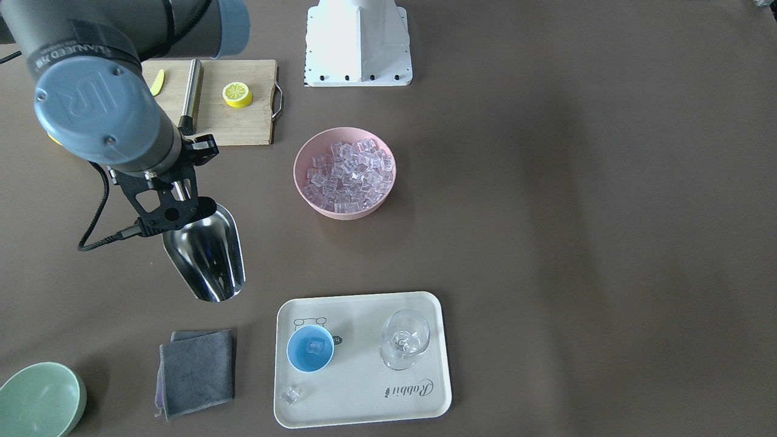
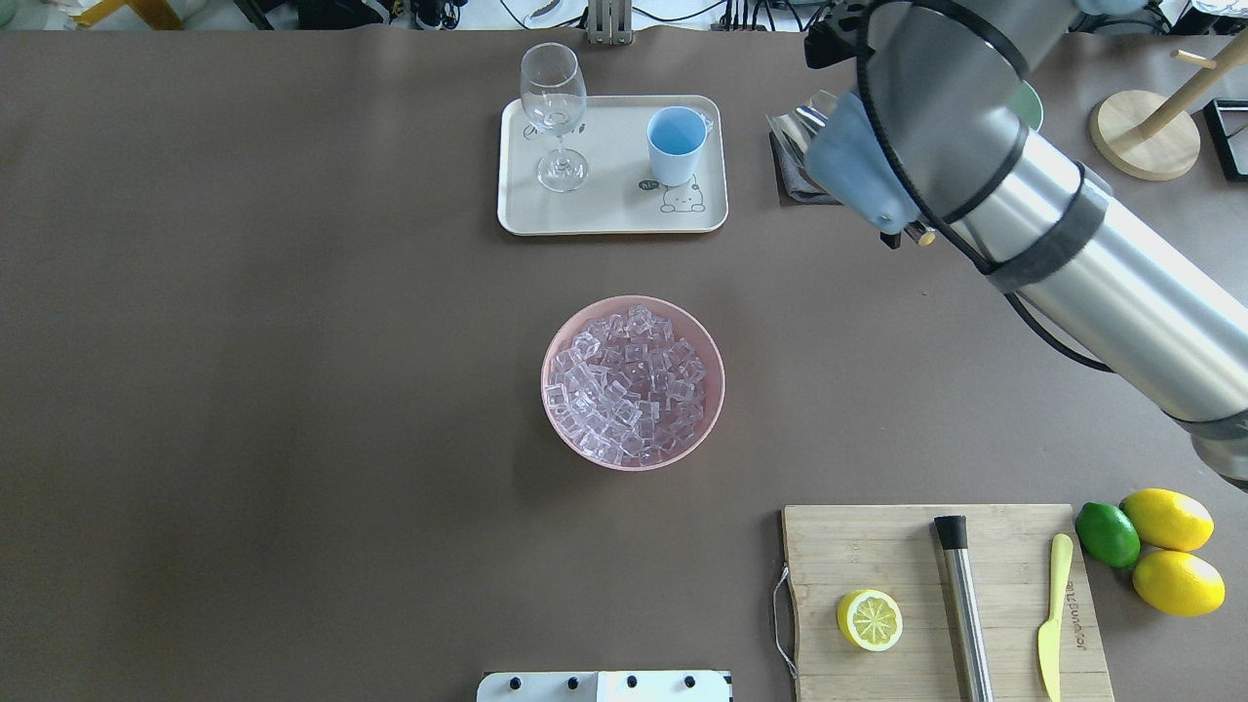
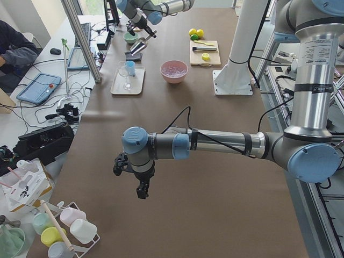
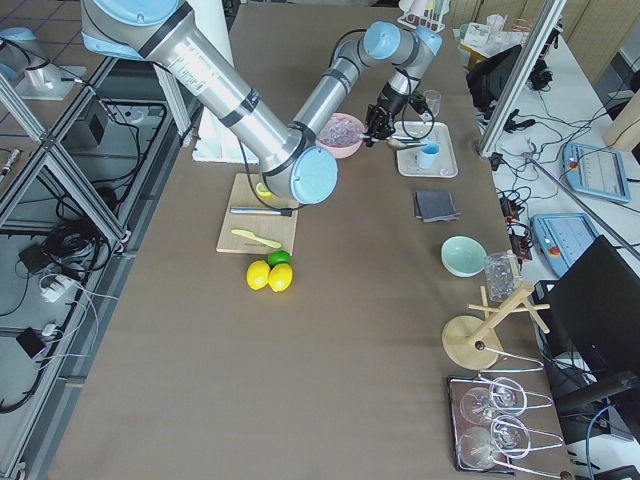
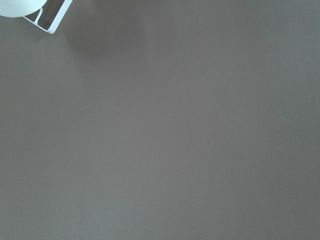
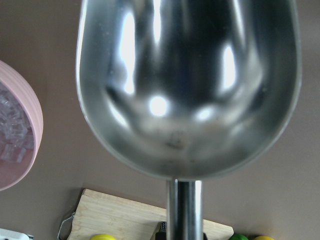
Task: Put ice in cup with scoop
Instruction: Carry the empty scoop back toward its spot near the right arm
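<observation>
One cube of ice (image 1: 314,347) lies in the cup (image 1: 299,357), which stands upright on the tray (image 1: 364,406) at the end nearer the scoop. Another cube (image 1: 290,394) lies loose on the tray, in the corner just beside the cup. The rest of the ice fills the pink bowl (image 1: 315,203) at the middle of the table (image 1: 576,212). A stemmed glass (image 1: 405,340) stands at the tray's other end, apart from the cup.

The right gripper (image 1: 181,195) has its fingers closed on the rod handle of the scoop (image 1: 209,255). The scoop hangs over bare table off the tray's corner, between the cutting board (image 1: 243,124) and the folded grey cloth (image 1: 197,371). Its open mouth is turned toward the cloth. The wrist view shows its trough empty.

A half lemon (image 1: 237,94), a steel cylinder (image 1: 191,91) and a yellow knife (image 1: 157,82) lie on the board, near the table's edge on the robot's side. A green bowl (image 1: 39,400) sits toward the far edge, beyond the cloth.

The left gripper (image 3: 141,188) hangs over bare table, well apart from all of this. It shows only from the side, so I cannot tell whether its fingers are wide or closed.
</observation>
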`<state>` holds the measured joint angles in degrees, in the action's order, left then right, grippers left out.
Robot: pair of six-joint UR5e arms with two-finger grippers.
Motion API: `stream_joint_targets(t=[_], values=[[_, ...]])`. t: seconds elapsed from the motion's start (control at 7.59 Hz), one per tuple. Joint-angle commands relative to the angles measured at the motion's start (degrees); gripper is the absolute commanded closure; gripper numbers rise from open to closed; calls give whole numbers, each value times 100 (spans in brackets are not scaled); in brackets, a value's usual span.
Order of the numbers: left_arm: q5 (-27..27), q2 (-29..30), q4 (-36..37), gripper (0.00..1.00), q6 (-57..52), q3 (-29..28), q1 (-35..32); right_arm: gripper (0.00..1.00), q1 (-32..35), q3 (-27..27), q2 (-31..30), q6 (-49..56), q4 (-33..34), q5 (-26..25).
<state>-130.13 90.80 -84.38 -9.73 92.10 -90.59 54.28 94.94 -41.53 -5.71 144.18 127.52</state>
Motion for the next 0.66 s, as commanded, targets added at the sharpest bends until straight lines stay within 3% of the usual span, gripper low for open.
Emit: stream_joint_targets(t=[0.0,0.26,0.53], values=[[-12,0,0,2,6,-34,-3,100,188,1681,-1983,-1061,-1316,9],[-21,0,0,2,6,-69,-3,100,206,1949,-3382,-1614,-3079,9],[-21,0,0,2,6,-78,-12,100,188,1626,-4342,-2456,-5005,9]])
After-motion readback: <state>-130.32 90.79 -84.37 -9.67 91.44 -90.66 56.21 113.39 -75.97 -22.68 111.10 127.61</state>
